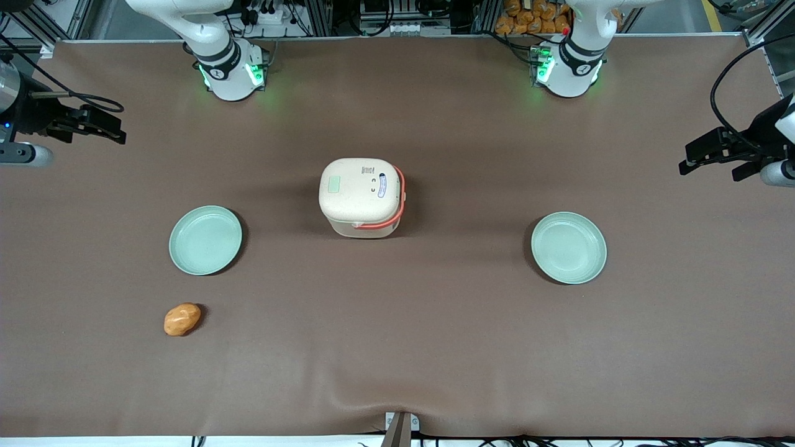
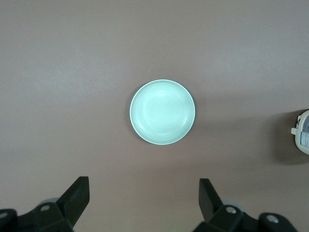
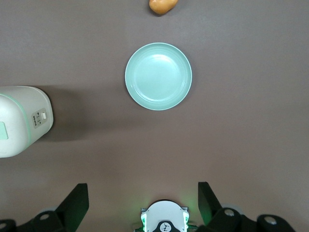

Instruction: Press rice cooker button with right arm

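Rice cooker (image 1: pixel 362 195) between plates (image 1: pixel 205 240); end effector (image 1: pixel 93 127) apart.

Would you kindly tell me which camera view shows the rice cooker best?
The front view: the whole rice cooker shows, lid closed, orange handle band visible. The right wrist view catches only part of its side and panel; the left wrist view shows a sliver. The open gripper hangs far off toward the working arm's end of the table.
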`<state>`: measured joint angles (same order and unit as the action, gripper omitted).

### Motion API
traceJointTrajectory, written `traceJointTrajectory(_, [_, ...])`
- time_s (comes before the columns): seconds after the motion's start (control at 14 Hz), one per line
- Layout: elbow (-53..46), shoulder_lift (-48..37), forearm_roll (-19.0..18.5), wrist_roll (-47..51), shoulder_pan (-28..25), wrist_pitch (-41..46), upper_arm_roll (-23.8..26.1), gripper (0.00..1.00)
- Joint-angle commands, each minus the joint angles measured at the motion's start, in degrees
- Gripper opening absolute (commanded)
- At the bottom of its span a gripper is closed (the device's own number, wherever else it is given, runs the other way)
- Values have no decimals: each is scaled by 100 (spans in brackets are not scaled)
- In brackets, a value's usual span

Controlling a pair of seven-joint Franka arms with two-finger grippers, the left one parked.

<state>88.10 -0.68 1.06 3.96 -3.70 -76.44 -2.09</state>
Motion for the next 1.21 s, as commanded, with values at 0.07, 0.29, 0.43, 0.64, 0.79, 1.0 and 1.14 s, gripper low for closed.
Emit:
traceJointTrajectory(0.07, [49, -91, 17, -27, 28, 24, 16, 100])
traceJointTrajectory(0.29, [49, -82, 9, -27, 36, 32, 7, 100])
traceJointTrajectory(0.43, [49, -91, 9, 8, 28, 50, 7, 100])
traceJointTrajectory(0.64, [23, -82, -88, 61, 10, -3, 7, 100])
traceJointTrajectory(0.79, [14, -64, -9, 87, -16, -38, 16, 100])
traceJointTrajectory(1.0, [31, -38, 322, 52, -191, 58, 42, 100])
traceJointTrajectory(1.14, [58, -3, 736, 79, -384, 15, 42, 100])
